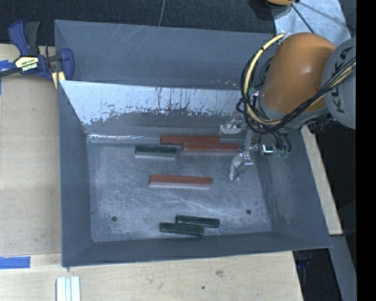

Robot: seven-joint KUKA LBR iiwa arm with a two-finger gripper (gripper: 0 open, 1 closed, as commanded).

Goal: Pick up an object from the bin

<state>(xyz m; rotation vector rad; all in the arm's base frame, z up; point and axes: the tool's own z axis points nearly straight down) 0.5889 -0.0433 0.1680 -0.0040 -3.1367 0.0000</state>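
Approach step: the pincer (240, 167) hangs at the right of the bin (75, 168), just beside the back red bars (200, 144) (spread or pressed together, I cannot tell). Next it must centre over one bar and descend.

Orange cover (299, 74), cables (245, 88), seemingly silver end effector (239, 168)

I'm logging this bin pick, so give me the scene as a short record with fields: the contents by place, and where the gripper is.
container: grey metal bin
back: two overlapping red-brown flat bars, with a single dark green bar to their left
middle: lone red-brown flat bar
front: pair of dark green bars, close together
gripper: on the bin's right side, just off the right end of the back bars
nearest thing: the two overlapping red-brown flat bars
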